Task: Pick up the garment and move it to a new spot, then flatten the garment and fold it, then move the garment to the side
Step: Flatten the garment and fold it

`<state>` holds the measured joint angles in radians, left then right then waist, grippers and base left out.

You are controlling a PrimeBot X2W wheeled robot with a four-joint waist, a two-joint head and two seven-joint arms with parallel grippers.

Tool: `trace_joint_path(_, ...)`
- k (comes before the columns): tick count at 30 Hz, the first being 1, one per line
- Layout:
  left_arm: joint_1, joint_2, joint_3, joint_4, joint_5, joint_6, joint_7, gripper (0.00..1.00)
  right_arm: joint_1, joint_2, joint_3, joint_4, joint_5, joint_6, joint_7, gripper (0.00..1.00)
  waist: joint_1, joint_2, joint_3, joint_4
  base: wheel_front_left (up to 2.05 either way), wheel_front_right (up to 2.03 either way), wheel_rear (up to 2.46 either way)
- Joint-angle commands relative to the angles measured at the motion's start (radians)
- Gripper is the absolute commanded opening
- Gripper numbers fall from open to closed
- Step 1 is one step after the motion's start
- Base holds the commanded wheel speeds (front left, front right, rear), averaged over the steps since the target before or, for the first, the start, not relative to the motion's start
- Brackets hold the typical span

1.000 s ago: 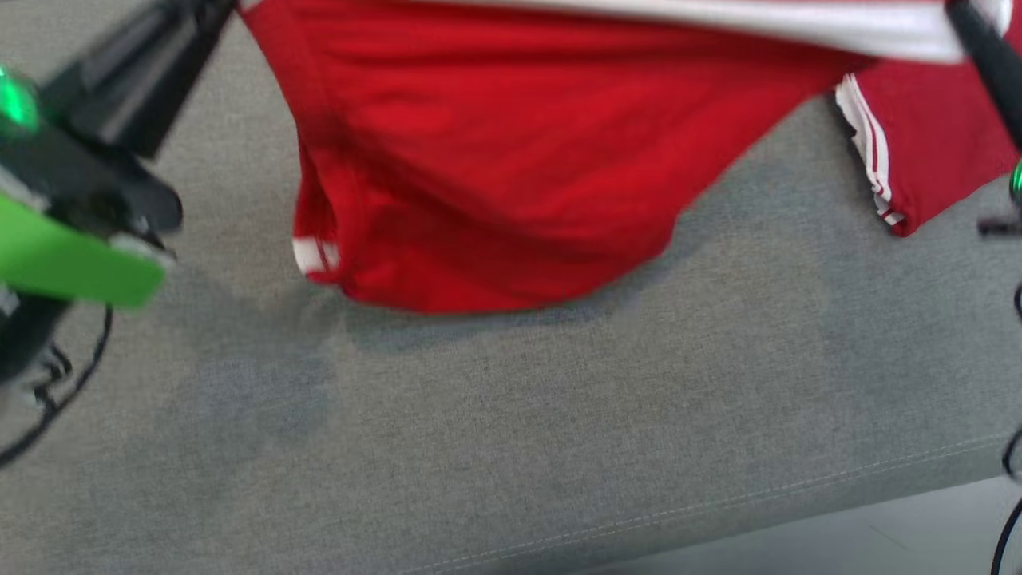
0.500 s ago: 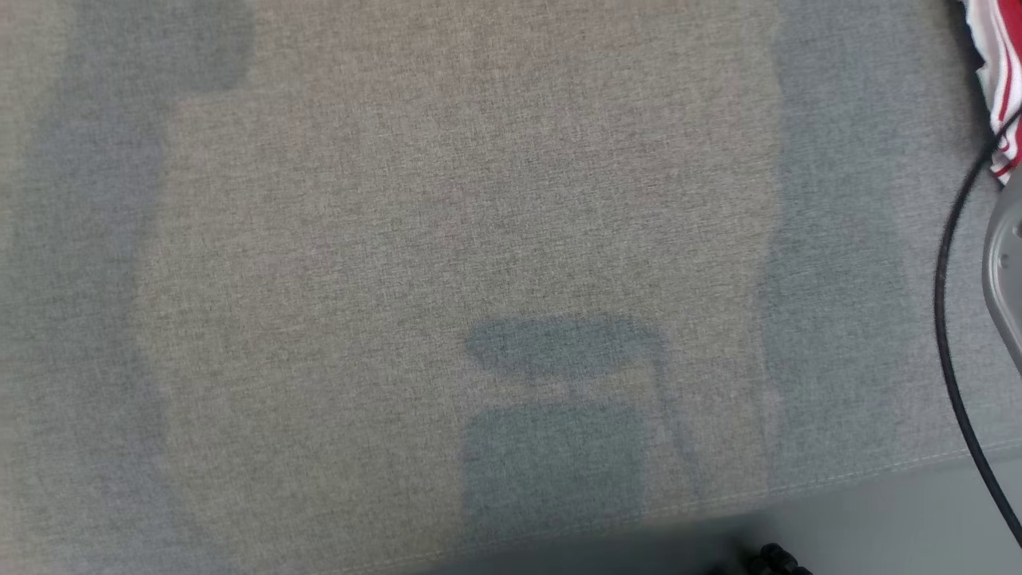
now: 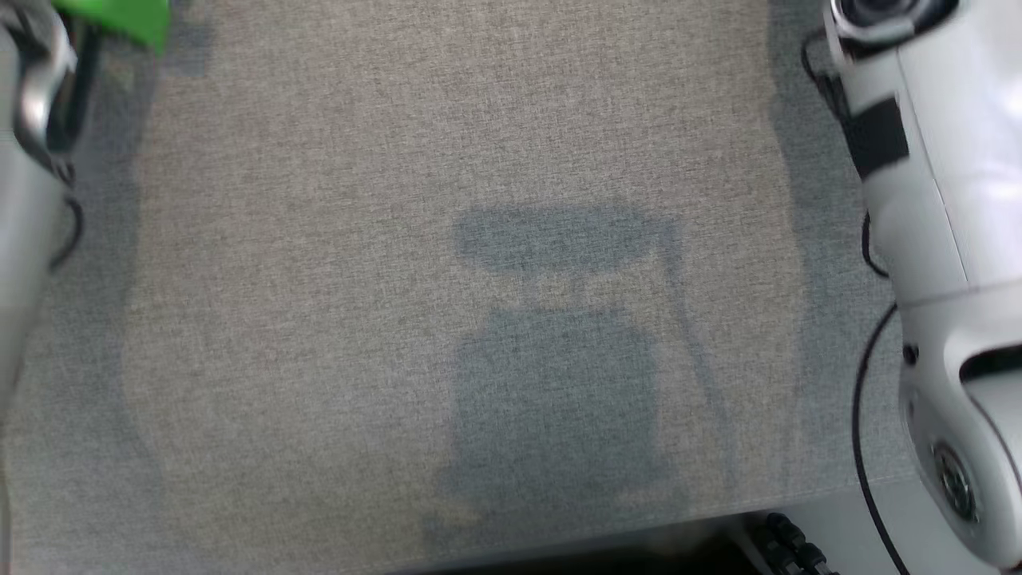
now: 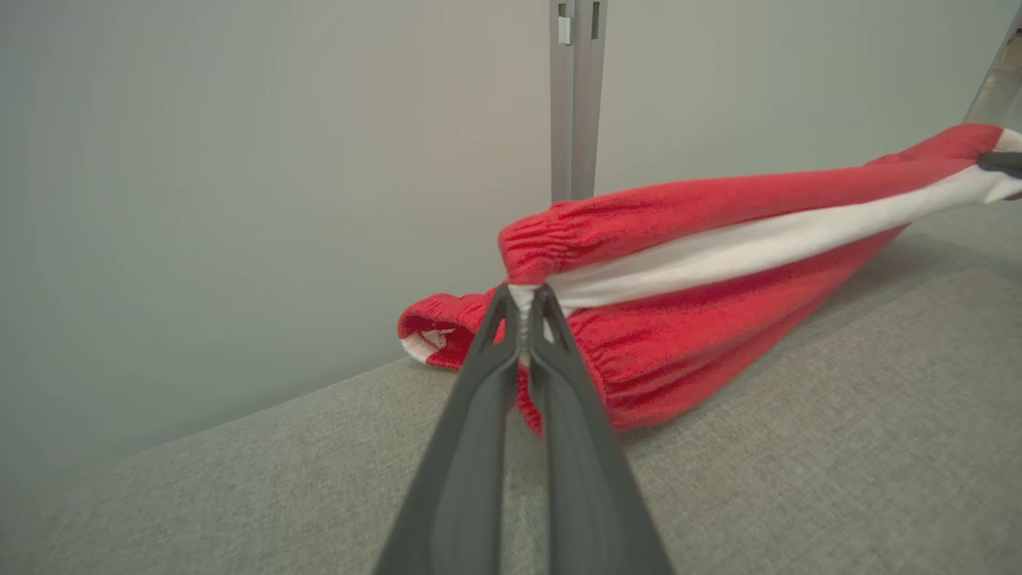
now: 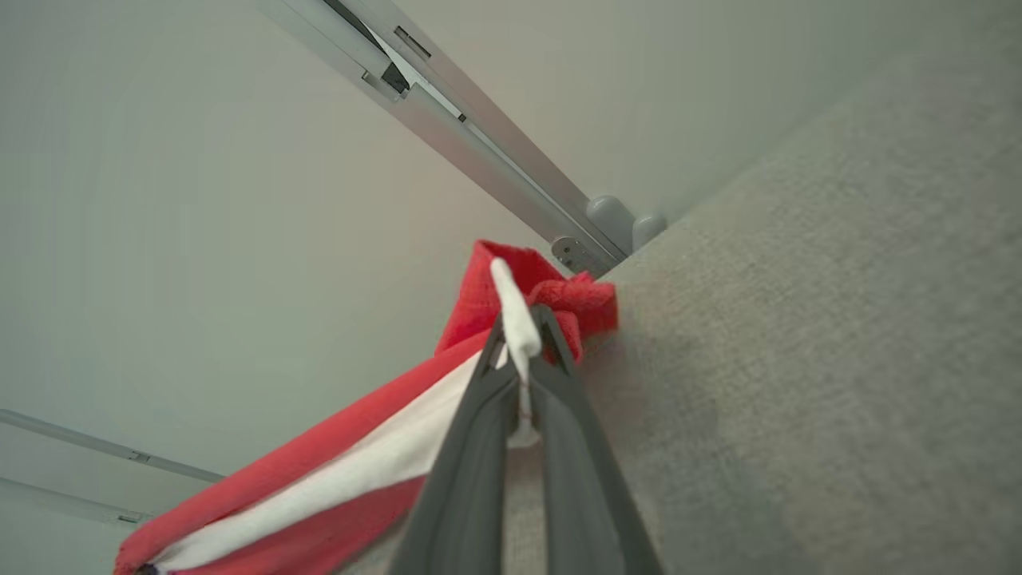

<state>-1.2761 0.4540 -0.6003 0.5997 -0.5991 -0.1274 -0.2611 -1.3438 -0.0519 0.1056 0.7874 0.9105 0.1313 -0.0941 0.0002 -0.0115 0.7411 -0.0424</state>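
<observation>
Both the left end effector and right end effector clamp the fuzzy red garment.

No legible text, labels, nos. or signs anywhere.

Light soft, even, diffuse; we read source as overhead. Head view smeared by slight blur; on grey cloth surface we see blocky soft-edged shadow at centre, dimmer bands down both sides. Pale forearm carries mild sheen. Left wrist view: left gripper blurs toward bottom edge, garment weave crisp.
</observation>
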Motion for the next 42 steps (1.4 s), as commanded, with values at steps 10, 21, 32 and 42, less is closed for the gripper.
trace_joint_path(10, 0.418, 0.002, 0.044, -0.234, 0.017, -0.001, -0.005, 0.00, 0.571, -0.132, -0.069, -0.358, 0.147, -0.006, 0.066, 0.00, -0.0002, 0.0115, -0.151, 0.045, 0.00, 0.00, 0.00)
trace_joint_path(21, 1.083, -0.028, 0.102, -0.479, -0.001, 0.087, -0.005, 0.00, 1.267, -0.130, -0.221, -0.745, 0.145, -0.008, 0.109, 0.00, -0.0002, 0.0115, -0.469, 0.022, 0.00, 0.00, 0.00)
trace_joint_path(32, 1.376, -0.089, 0.112, -0.728, -0.112, 0.166, 0.007, 0.00, 1.487, -0.041, -0.322, -0.969, 0.154, -0.003, 0.219, 0.00, -0.0002, 0.0115, -0.482, 0.016, 0.00, 0.00, 0.00)
trace_joint_path(42, 1.039, -0.143, 0.149, -0.718, -0.165, 0.195, 0.196, 0.00, 1.020, -0.023, -0.280, -0.781, -0.008, -0.001, 0.309, 0.00, -0.0002, 0.0115, -0.307, 0.088, 0.00, 0.00, 0.00)
